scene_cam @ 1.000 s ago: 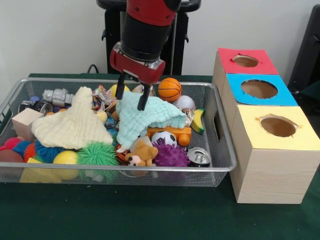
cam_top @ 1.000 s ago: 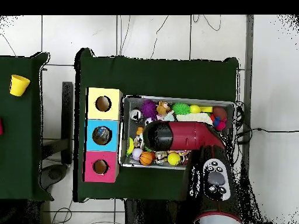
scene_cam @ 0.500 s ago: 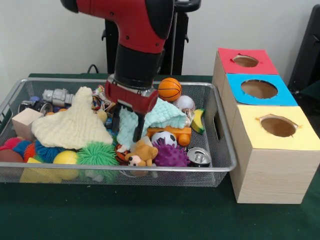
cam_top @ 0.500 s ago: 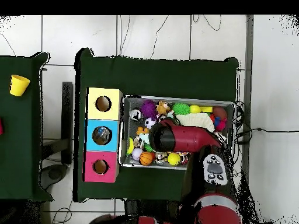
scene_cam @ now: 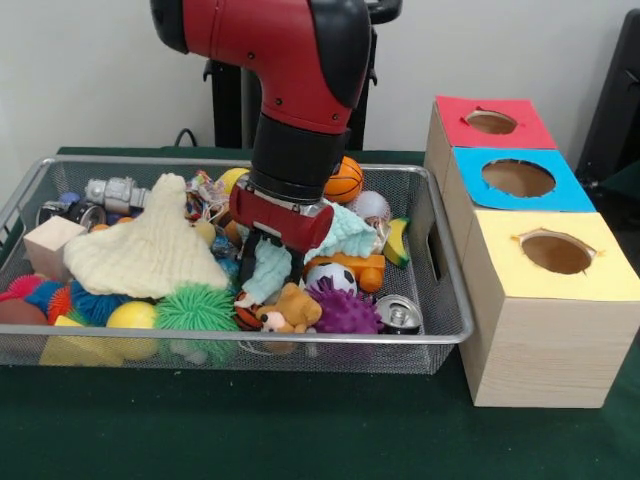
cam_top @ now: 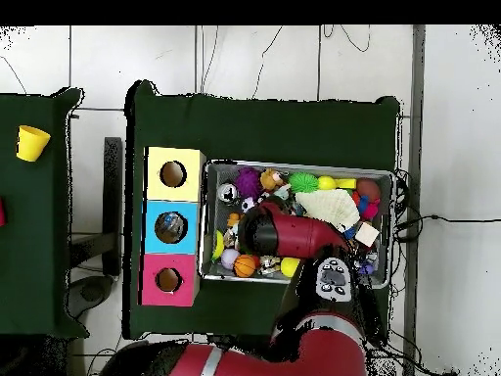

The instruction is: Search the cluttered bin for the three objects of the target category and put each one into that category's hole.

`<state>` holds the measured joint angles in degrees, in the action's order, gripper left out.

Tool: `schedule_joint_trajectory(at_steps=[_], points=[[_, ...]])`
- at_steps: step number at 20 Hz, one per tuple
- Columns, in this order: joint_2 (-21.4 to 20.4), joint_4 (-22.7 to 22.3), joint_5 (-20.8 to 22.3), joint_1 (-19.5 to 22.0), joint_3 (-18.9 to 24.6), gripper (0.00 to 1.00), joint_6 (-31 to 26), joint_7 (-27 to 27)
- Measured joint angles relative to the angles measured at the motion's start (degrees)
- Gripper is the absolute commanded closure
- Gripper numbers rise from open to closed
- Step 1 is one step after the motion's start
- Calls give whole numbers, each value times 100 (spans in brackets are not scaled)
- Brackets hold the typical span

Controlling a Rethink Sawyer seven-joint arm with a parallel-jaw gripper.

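The cluttered bin (scene_cam: 440, 335) of silver wire mesh sat on the green table (scene_cam: 300, 440), left of the three wooden boxes. No crushed clear bottle could be picked out among its contents. At its far left lay a wooden block (scene_cam: 48, 246), and behind that a grey metal piece (scene_cam: 117, 193). A cream knitted cloth (scene_cam: 140, 250) spread over the left half, with a green spiky ball (scene_cam: 195, 308) and a yellow ball (scene_cam: 132, 317) at the near wall. In the middle the red and black arm (scene_cam: 290, 80) came down into the bin, and its end effector (scene_cam: 268, 262) was pressed into a mint green cloth (scene_cam: 272, 270); whether it was open or closed on the cloth could not be told. Just in front sat a small brown plush toy (scene_cam: 290, 312), touching a purple spiky ball (scene_cam: 345, 312). An orange basketball (scene_cam: 345, 180) showed behind the arm. A shiny can (scene_cam: 399, 314) lay at the near right corner. To the right, the hole (scene_cam: 518, 178) with the blue surround topped the middle box, between the red-topped box (scene_cam: 490, 122) farther back and the yellow-topped box (scene_cam: 555, 252) nearer.
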<state>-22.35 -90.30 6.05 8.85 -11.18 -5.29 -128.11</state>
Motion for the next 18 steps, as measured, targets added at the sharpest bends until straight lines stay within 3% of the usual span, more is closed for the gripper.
schedule_joint_trajectory(at_steps=[7,10,18], points=[[69,-3,-901,-564,-366,0,-506,-57],[40,-3,-1368,-1046,-563,0,-1196,-196],[-4,36,-2010,-1946,-921,0,-2479,-676]])
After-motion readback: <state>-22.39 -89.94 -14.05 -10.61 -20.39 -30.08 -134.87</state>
